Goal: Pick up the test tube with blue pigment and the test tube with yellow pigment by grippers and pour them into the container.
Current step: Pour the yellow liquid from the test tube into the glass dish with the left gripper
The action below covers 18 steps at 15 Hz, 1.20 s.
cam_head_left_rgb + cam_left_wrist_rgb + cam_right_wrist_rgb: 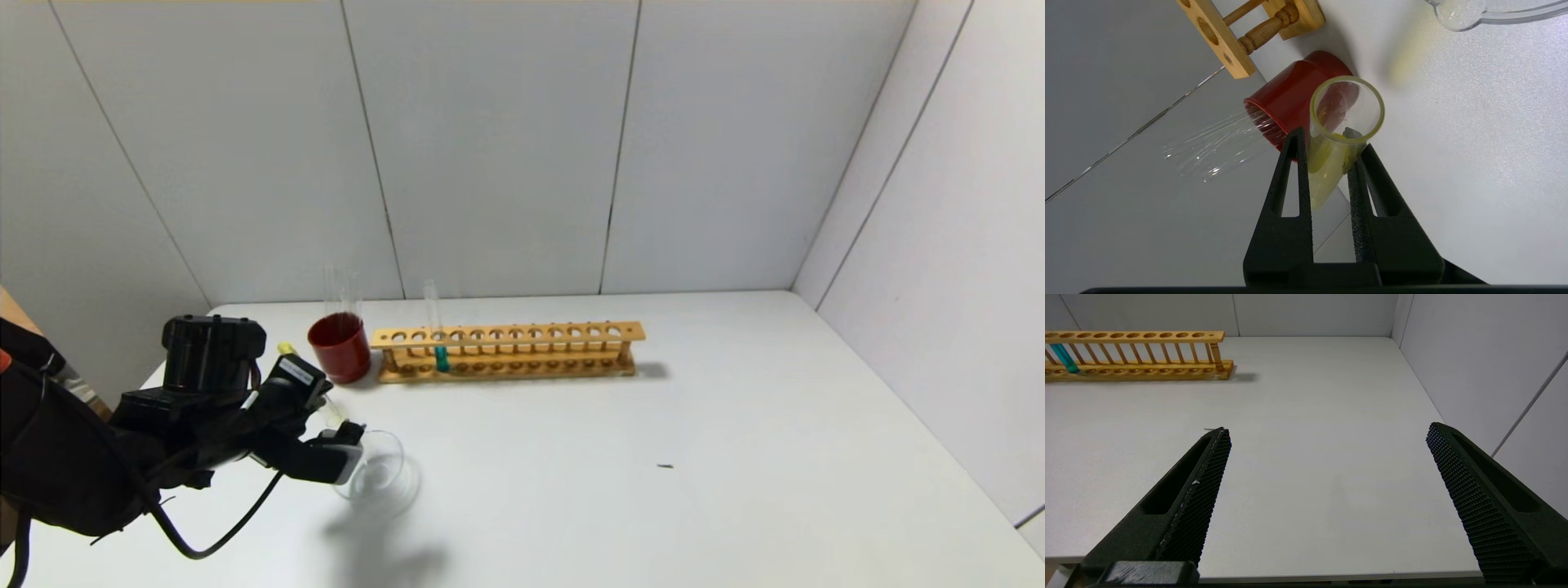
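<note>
Pour step in hand, yellow first: left gripper (1327, 153) pinches test tube with yellow pigment (1337, 143) near its mouth, jaws pressed on glass, tube tilted, yellow liquid smeared along wall. Container (377, 474) sits on table (653, 506) just beside gripper; whether mouth is over rim, you can't tell. Next, you line mouth over dish, tip further. Test tube with blue pigment (440, 343) upright in wooden rack (510, 351), beside red cup (339, 347). Right gripper (1327, 473) spread wide, holds nothing, hovers well apart from rack
</note>
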### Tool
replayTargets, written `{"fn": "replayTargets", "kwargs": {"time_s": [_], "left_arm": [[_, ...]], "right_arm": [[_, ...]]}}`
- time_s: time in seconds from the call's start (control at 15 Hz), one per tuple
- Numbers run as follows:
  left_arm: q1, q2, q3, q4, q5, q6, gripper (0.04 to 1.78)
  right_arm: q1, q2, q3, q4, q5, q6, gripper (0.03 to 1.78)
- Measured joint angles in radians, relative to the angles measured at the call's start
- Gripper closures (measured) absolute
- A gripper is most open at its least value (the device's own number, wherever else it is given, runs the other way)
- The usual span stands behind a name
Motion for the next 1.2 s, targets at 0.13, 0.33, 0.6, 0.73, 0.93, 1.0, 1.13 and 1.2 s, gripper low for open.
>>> {"fn": "replayTargets", "kwargs": {"time_s": [0.13, 0.33, 0.6, 0.73, 0.93, 1.0, 1.13, 1.2], "left_arm": [[-0.003, -0.001, 0.007, 0.001, 0.018, 0.013, 1.51], [-0.009, -0.003, 0.007, 0.000, 0.023, 0.076, 1.51], [-0.033, -0.004, 0.005, 0.000, 0.069, 0.083, 1.51], [-0.048, -0.003, 0.006, 0.000, 0.098, 0.083, 1.51], [-0.064, 0.002, 0.007, -0.001, 0.121, 0.085, 1.51], [-0.066, 0.004, 0.007, -0.002, 0.124, 0.085, 1.51], [-0.068, 0.004, 0.007, -0.002, 0.134, 0.103, 1.51], [-0.068, 0.004, 0.006, -0.005, 0.135, 0.116, 1.51]], "right_arm": [[0.000, 0.000, 0.000, 0.000, 0.000, 0.000, 0.06], [0.000, 0.000, 0.000, 0.000, 0.000, 0.000, 0.06], [0.000, 0.000, 0.000, 0.000, 0.000, 0.000, 0.06], [0.000, 0.000, 0.000, 0.000, 0.000, -0.001, 0.06], [0.000, 0.000, 0.000, 0.000, 0.000, -0.001, 0.06], [0.000, 0.000, 0.000, 0.000, 0.000, -0.001, 0.06], [0.000, 0.000, 0.000, 0.000, 0.000, 0.000, 0.06], [0.000, 0.000, 0.000, 0.000, 0.000, -0.001, 0.06]]}}
